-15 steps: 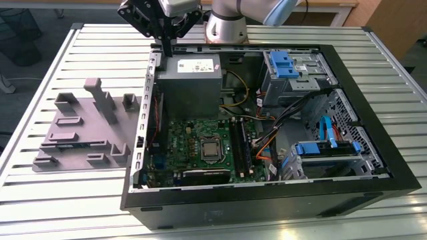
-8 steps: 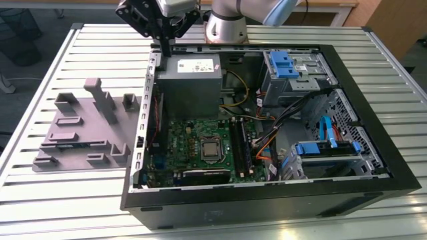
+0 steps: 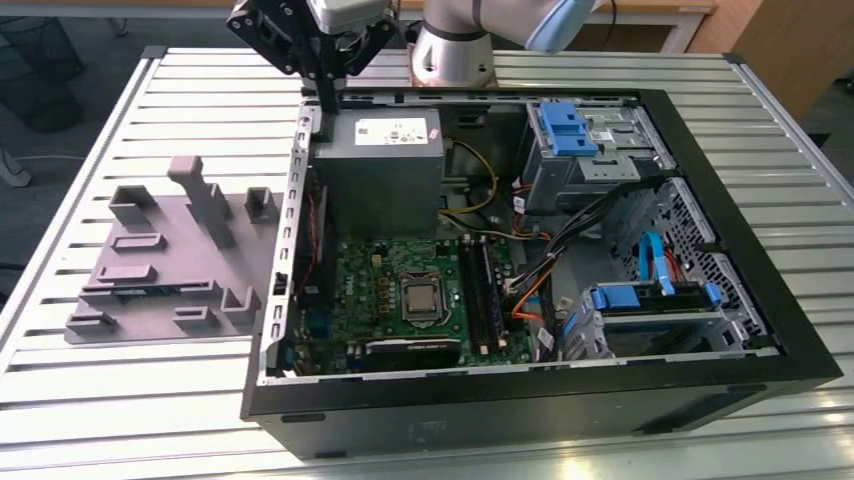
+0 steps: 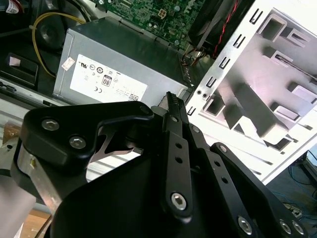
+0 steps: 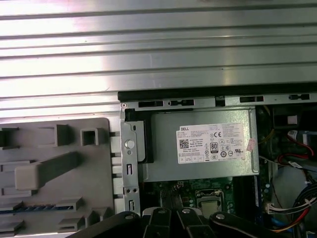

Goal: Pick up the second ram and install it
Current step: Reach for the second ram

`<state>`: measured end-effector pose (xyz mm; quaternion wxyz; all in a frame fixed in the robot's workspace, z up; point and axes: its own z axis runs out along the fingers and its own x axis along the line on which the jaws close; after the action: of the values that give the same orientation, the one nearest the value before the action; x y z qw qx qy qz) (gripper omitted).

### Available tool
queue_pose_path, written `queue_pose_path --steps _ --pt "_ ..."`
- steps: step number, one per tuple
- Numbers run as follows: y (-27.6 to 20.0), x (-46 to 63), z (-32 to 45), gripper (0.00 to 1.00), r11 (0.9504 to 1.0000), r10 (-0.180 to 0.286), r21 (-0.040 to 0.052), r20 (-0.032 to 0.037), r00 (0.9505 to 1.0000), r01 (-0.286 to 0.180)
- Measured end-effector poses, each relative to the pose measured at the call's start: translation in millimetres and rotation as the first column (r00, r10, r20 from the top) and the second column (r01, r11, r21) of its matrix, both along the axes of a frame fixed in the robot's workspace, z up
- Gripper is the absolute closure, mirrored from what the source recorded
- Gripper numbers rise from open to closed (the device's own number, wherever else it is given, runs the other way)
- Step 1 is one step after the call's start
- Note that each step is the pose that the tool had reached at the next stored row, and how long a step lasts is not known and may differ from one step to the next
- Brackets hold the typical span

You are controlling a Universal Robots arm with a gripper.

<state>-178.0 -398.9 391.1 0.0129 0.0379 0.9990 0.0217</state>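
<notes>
Second ram (image 5: 29, 209) in its slot
Thin blue stick, seen edge-on, lying lengthwise in the grey holder tray (image 5: 96, 168).

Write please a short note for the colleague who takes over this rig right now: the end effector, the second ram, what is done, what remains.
End effector: shut, nothing seen in it. It hangs above the wall of the computer case, close to the power supply.
Second ram: lies in a slot of the grey holder tray, outside the case on the exterior view's left.
Done: nothing that shows; the ram is untouched.
Left: the ram is not yet picked up and not yet seated in the black memory slots of the motherboard.
</notes>
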Motion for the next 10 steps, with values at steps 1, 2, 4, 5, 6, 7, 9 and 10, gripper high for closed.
queue_pose_path --steps 1,2,4,5,6,7,9,10 --pt "0.0 -0.4 0.0 0.89 1.0 0.0 0.0 0.0 1.0 0.0" --pt "0.0 -0.8 0.0 0.89 1.0 0.0 0.0 0.0001 1.0 0.0" --pt "0.0 -1.6 0.0 0.89 1.0 0.0 0.0 0.0 1.0 0.0" --pt "0.0 -2.0 0.0 0.89 1.0 0.0 0.0 0.0 1.0 0.0" --pt "0.0 -2.4 0.0 0.89 1.0 0.0 0.0001 0.0001 1.0 0.0" --pt "0.0 -2.9 0.0 0.89 1.0 0.0 0.0 0.0 1.0 0.0" --pt "0.0 -3.8 0.0 0.89 1.0 0.0 0.0 0.0 1.0 0.0" --pt "0.0 -4.2 0.0 0.89 1.0 0.0 0.0 0.0 1.0 0.0"
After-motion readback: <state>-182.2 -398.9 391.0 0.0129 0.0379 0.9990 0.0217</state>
